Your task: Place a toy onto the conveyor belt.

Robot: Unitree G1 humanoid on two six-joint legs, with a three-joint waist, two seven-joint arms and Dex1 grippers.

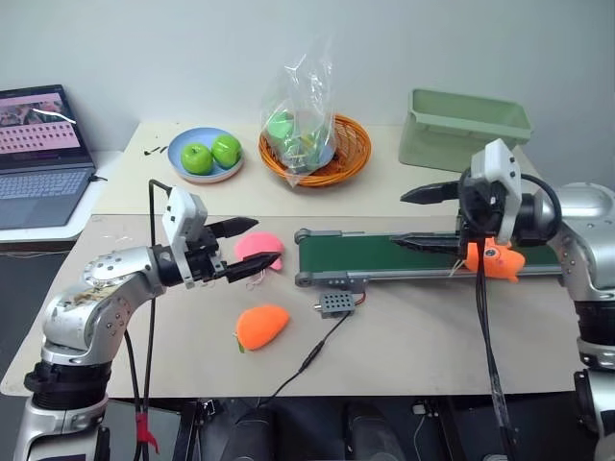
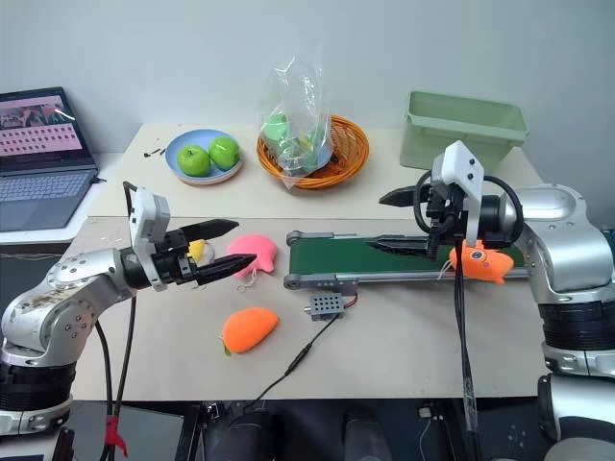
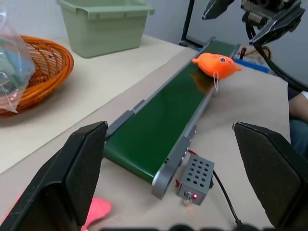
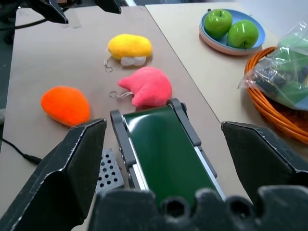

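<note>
Toy [image 3: 215, 65] is seen lying on the conveyor belt [image 3: 159, 126] at its far end | right gripper [image 1: 430, 217] is held just above it, jaws spread, empty | left gripper [image 2: 229, 244] jaws spread over pink plush [image 4: 147, 85] | yellow plush [image 4: 129, 47] is revealed by right wrist view.

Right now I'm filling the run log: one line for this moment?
toy: on conveyor belt, near edge | right claw: open, above toy | left claw: open, empty

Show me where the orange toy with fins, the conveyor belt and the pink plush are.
toy [image 3: 215, 65], left wrist view, middle of its body.
conveyor belt [image 3: 159, 125], left wrist view, bare green belt surface.
pink plush [image 4: 148, 85], right wrist view, middle of its body.
</note>
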